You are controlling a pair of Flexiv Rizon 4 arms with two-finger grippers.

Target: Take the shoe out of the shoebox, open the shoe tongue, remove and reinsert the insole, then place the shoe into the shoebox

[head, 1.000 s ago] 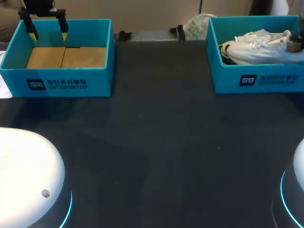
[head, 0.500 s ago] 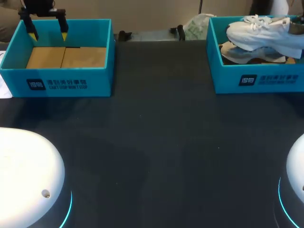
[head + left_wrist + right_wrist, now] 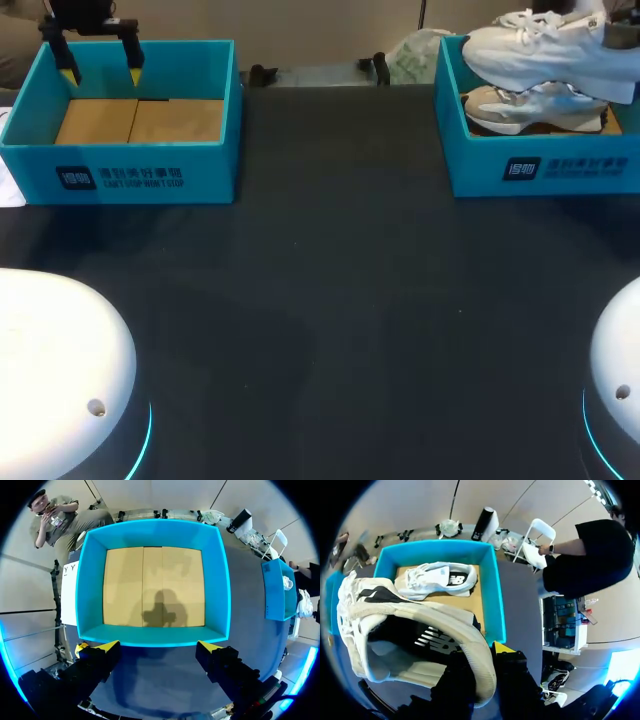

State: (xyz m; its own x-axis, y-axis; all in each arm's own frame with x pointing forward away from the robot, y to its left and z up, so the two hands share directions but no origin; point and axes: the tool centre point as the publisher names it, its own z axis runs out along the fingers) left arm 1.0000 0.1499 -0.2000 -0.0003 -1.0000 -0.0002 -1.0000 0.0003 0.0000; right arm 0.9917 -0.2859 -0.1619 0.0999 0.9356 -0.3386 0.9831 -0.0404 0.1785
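Over at the right, the white shoe hangs in the air above the teal shoebox. Its toe points towards the middle of the table and sits about over the box's inner wall. The right gripper is pinching it at the heel, one finger on each side of the thin, pale collar. The upper is soft mesh with white laces and a dark lining inside the opening. Under it, a second shoe of the same kind lies on the tan cardboard floor of the box, close to the far wall.

The shoebox has straight, smooth teal walls and an open top, and stands near the far right edge of the table. A matching left box stands near the far left edge, its brown cardboard floor showing from wall to wall. The two boxes are well apart, with a wide stretch of dark, matt table running between them and out to the near edge.

The left gripper hovers over the left box with its yellow-tipped fingers spread wide, touching nothing. Two white, rounded arm bases ringed with cyan light sit at the near corners.
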